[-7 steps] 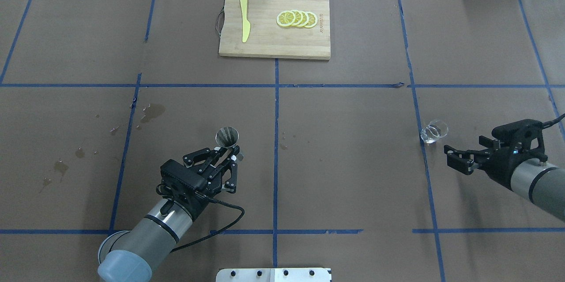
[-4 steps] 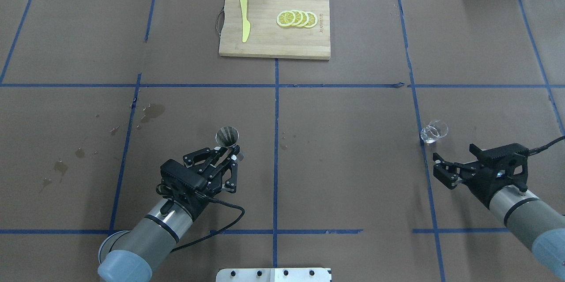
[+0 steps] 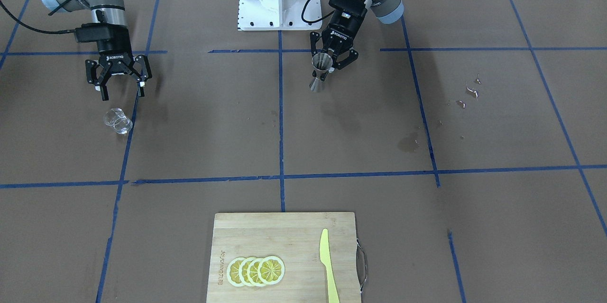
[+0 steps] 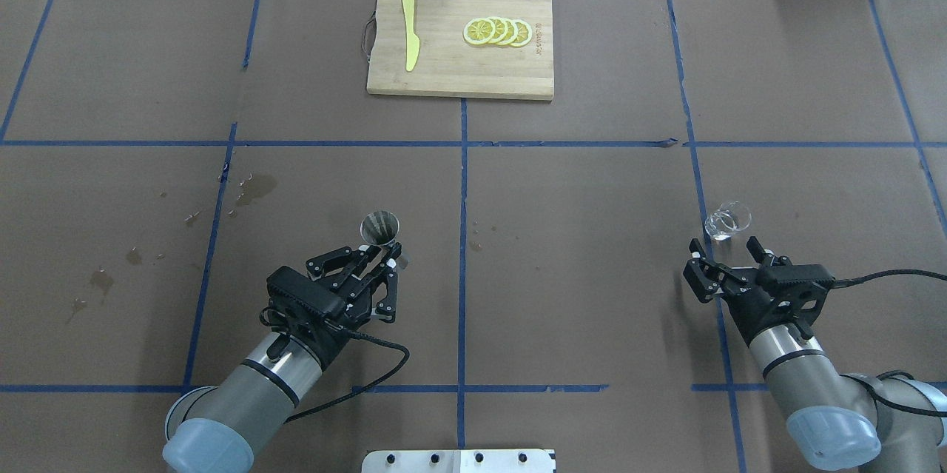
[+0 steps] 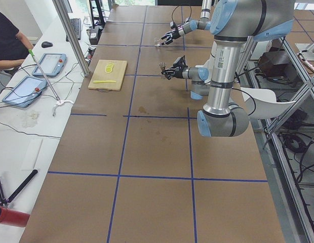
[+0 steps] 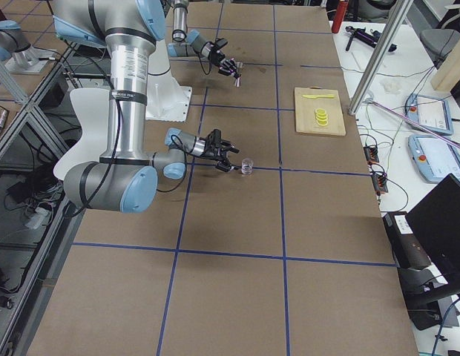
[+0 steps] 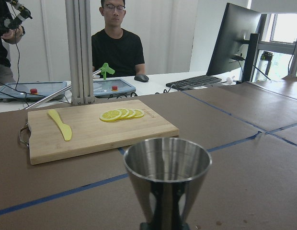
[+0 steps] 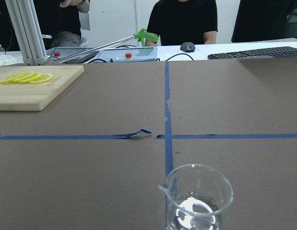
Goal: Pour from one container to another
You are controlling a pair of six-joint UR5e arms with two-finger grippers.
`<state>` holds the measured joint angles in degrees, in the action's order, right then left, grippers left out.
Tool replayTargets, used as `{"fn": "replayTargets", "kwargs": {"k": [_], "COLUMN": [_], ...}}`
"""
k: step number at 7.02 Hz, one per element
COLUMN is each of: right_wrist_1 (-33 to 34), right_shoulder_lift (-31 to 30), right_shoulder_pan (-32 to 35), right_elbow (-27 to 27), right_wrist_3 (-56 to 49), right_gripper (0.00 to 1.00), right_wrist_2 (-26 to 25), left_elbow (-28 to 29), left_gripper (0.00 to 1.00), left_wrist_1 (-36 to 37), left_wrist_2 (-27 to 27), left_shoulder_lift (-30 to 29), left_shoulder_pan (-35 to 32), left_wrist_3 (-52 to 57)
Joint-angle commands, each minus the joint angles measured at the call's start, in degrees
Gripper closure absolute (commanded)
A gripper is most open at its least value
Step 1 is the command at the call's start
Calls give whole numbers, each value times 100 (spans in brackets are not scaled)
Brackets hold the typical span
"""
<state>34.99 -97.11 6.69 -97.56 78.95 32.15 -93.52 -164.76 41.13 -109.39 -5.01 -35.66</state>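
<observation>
Brown paper ruled into squares by blue tape covers the counter (image 4: 577, 236), and a few dark stains (image 4: 255, 188) mark it on the robot's left side. At the far edge, opposite the robot, lies a wooden cutting board (image 4: 460, 41) with a fanned row of lemon slices (image 4: 497, 32) and a yellow knife (image 4: 409, 30) well apart from them. Beyond it a person in a black shirt (image 7: 117, 45) sits at a white desk. Near the middle of the counter, the left jaws are closed on the narrow waist of the steel jigger (image 4: 380, 229), which is held upright with its open cone facing up. Its base hangs clear of the paper. On the robot's right, the glass measuring cup (image 4: 726, 220) stands upright on a blue tape line, its rim bearing a small spout. Its bottom glints, but any liquid in it is too hard to make out. The right jaws are spread wide just on the robot's side of the cup, level with it and not touching it.
</observation>
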Motion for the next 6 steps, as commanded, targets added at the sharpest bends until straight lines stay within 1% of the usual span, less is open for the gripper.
{"fn": "replayTargets", "kwargs": {"k": [1, 6], "right_wrist_1": [-1, -10], "right_shoulder_lift": [359, 324], "right_shoulder_pan": [-1, 148], "right_elbow": [439, 528], "right_wrist_3": [41, 32], "right_gripper": [4, 6], "right_wrist_2": [-174, -165], "left_elbow": [0, 0], "left_gripper": [100, 100], "left_wrist_1": [-4, -12], "left_wrist_2": [0, 0], "left_shoulder_lift": [-3, -3], "left_shoulder_pan": [0, 0], "left_wrist_3": [-3, -3]}}
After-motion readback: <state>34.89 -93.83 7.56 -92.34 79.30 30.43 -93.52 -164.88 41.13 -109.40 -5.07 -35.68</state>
